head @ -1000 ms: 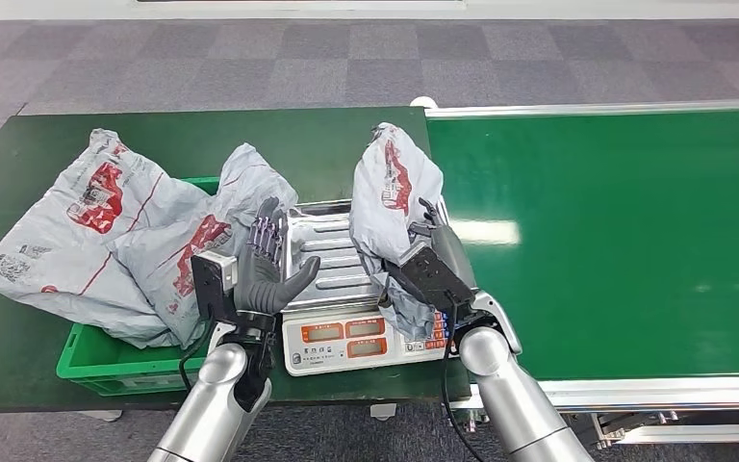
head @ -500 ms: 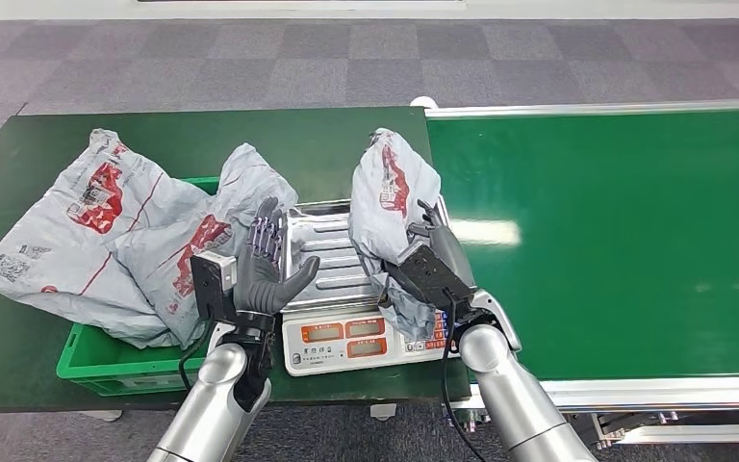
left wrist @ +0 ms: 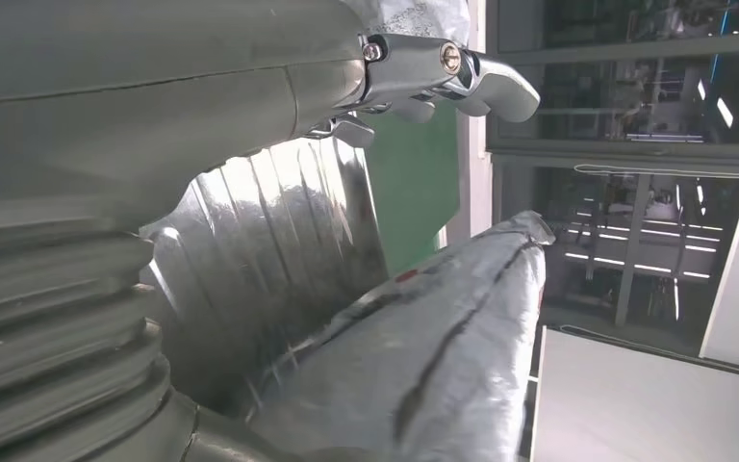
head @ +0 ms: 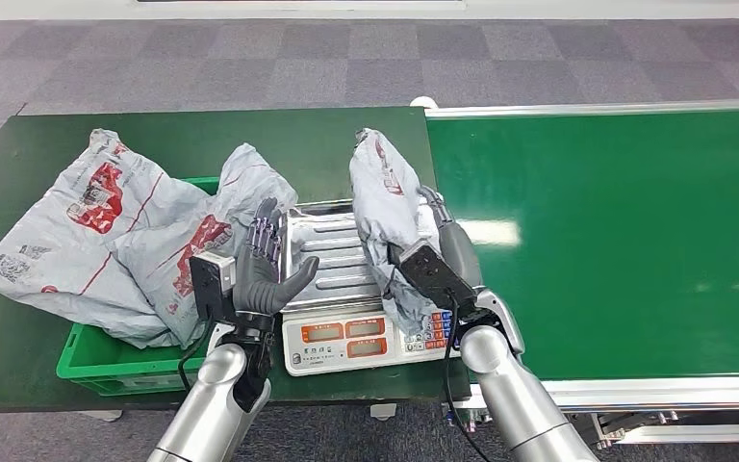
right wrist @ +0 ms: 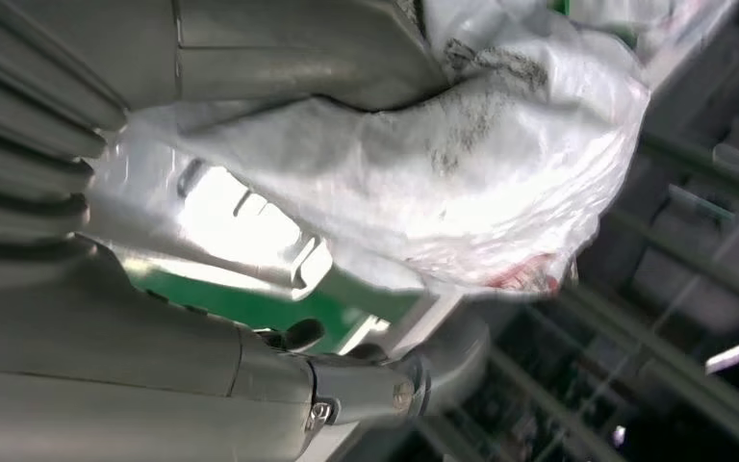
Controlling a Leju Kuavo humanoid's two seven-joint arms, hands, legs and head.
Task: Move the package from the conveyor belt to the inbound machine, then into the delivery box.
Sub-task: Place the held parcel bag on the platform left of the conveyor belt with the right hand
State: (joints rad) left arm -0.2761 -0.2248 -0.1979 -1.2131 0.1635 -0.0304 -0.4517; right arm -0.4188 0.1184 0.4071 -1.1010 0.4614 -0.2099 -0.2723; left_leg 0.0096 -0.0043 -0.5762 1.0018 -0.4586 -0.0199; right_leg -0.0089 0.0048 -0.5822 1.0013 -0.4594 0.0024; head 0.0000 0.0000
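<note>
package: grey plastic w/ red print, dark smudges
bags: grey, red logos + thin red lines, small black text
crate: bright green
scale: silver ribbed tray, white front, orange-red displays, red/blue keys at right corner
belt: glossy green, silver edge rails
table: dark green
floor: grey + purple-grey carpet squares
hands: l hand dark grey; r hand grey/black
arms: silver

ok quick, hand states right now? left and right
Left hand: open, fingers spread, holding nothing, beside the scale's tray.
Right hand: open, against the grey package on the scale.
</note>
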